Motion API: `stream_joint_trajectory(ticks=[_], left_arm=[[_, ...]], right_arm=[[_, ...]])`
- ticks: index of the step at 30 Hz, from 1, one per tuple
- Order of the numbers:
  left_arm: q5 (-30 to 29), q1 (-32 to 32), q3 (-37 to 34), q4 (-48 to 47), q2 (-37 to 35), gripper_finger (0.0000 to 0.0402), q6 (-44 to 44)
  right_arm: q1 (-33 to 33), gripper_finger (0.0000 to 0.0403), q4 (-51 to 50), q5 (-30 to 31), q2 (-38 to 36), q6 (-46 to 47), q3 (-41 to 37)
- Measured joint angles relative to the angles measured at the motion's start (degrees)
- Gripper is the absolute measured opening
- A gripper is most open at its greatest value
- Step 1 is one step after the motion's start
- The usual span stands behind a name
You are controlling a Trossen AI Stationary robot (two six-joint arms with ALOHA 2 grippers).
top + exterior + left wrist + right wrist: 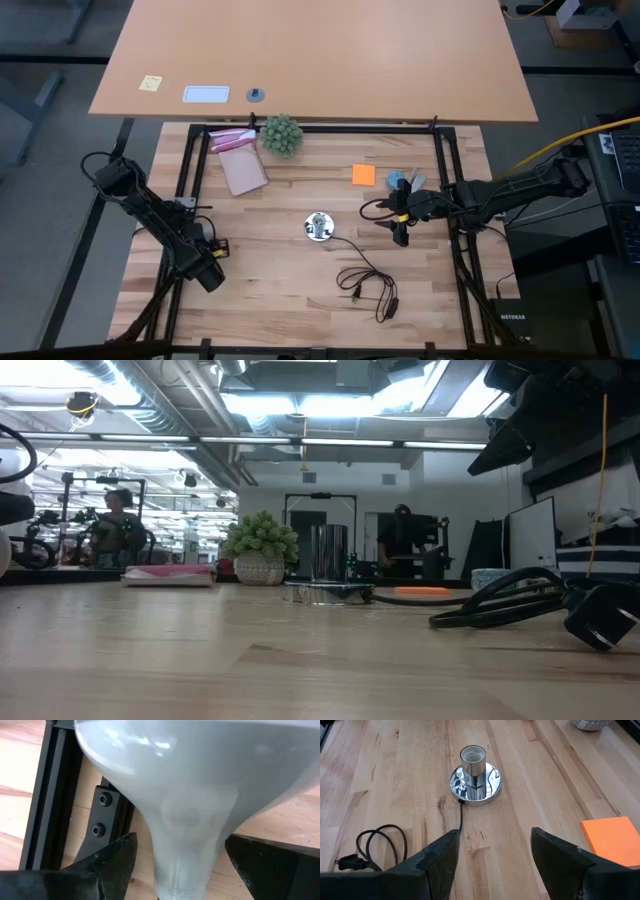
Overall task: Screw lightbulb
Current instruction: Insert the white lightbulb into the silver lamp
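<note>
The frosted white lightbulb (190,780) fills the left wrist view, its globe ahead of my left gripper (181,842) and its neck between the fingers. In the high view my left gripper (208,272) is near the table's left front, and the arm hides the bulb. The white-and-silver socket disc (318,227) stands on its flat base at the table's middle, opening up, and it also shows in the right wrist view (474,775). My right gripper (398,222) is open and empty to the right of the socket, pointing at it (492,855). My left gripper has the lightbulb's narrow neck (192,865) between its two fingers (117,862), with the globe standing out past the fingertips. The neck runs along the fingers. The place where the fingers meet it lies at the picture's lower edge and does not show plainly.
The socket's thin black cord (365,285) loops toward the near right, with its plug on the wood. An orange note (363,175), a spiky green plant (281,134) and a pink pouch (240,165) lie at the back. Black frame rails (190,180) run along the table's sides.
</note>
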Motion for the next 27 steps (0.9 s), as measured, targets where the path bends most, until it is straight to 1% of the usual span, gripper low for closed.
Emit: stream_joint_trajectory(ticks=[3, 9, 16, 23, 25, 27], left_arm=[[-0.55, 0.00, 0.00, 0.00, 0.00, 0.0292, -0.47], [-3.02, 0.00, 0.01, -1.05, 0.00, 0.0292, 1.28], [-3.76, 0.00, 0.02, -0.87, 0.00, 0.0292, 3.13], [-4.35, 0.00, 0.02, -1.17, 0.00, 0.0291, 2.38], [-4.33, 0.01, 0.02, -0.90, -0.01, 0.0285, 1.45], [-4.31, 0.02, 0.02, -0.49, -0.02, 0.0270, 1.26]], right_arm=[[0.00, 0.0246, 0.00, -0.01, 0.00, 0.00, -0.02], [-0.02, 0.0246, 0.00, -0.01, 0.02, 0.02, -0.02], [0.00, 0.0246, 0.00, -0.01, 0.01, 0.01, -0.02], [0.00, 0.0246, 0.00, -0.01, 0.02, 0.02, -0.02], [0.00, 0.0246, 0.01, -0.02, 0.02, 0.02, -0.02], [0.00, 0.0246, 0.02, 0.00, 0.02, 0.00, -0.02]])
